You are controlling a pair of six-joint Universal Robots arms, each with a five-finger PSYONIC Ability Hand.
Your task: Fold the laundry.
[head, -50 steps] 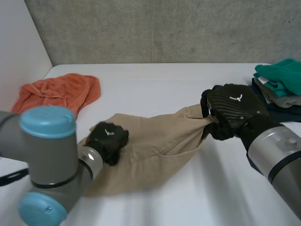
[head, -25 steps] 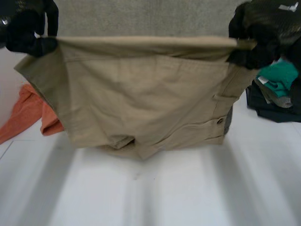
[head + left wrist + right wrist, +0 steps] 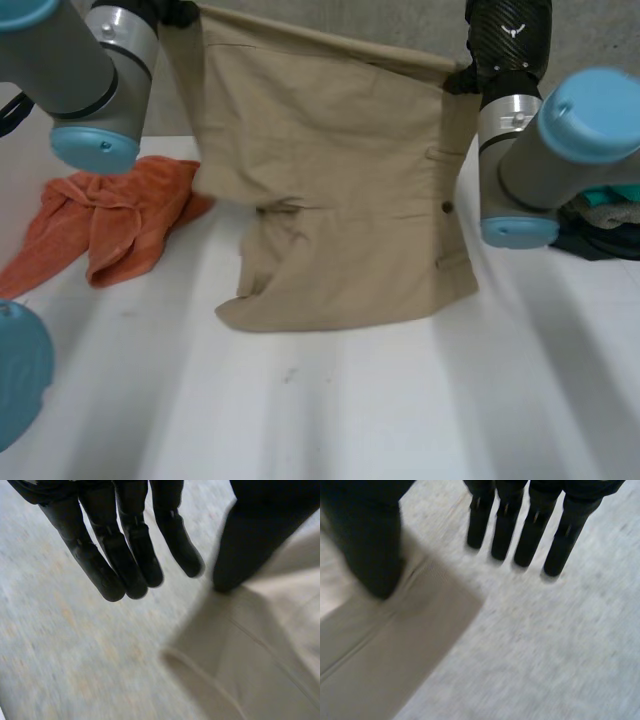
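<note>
Shorts (image 3: 330,200) hang over the table (image 3: 400,400), a leg hem corner pinched by left hand (image 3: 117,550) and a waistband corner by right hand (image 3: 532,530).

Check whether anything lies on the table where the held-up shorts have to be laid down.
Nothing visible lies on the white table in front of the shorts. The orange towel sits close beside their left edge, and a clothes pile lies off to the right.

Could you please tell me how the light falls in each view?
Head view: even light; pale and grey bands streak the table under the shorts; no glare. Left wrist view: the left hand is dark against an evenly lit grey wall. Right wrist view: likewise the right hand.
</note>
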